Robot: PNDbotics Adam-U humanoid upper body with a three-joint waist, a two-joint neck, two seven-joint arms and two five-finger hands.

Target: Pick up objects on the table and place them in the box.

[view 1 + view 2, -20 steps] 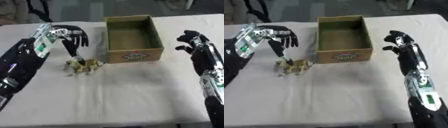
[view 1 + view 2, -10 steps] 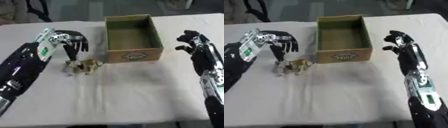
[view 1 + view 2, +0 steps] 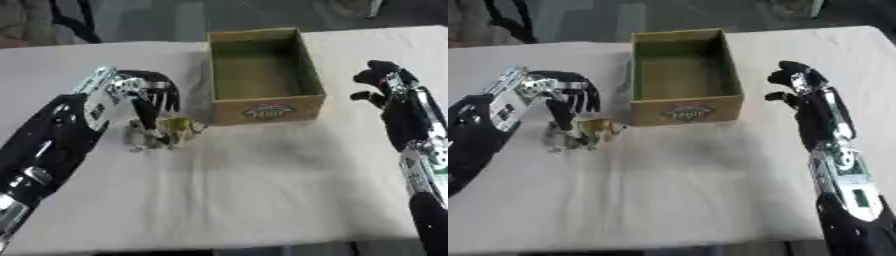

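The table (image 3: 262, 200) is covered in white cloth; the open box (image 3: 262, 75) is set near its far edge. The left hand (image 3: 144, 97) is lowered, fingers apart, onto the toy animal (image 3: 166, 132) just left of the box. The right hand (image 3: 798, 85) is held idle, fingers loosely curled. The toy could be toppled if closed on off-centre.

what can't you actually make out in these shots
- The small tan and yellowish object: blurred in both eye views, so its kind is unclear, and the left hand covers its upper part.
- Whether the left hand's fingers touch or pinch that object: not visible.
- The label on the box front: too blurred to read.
- The right hand: its palm side faces away.
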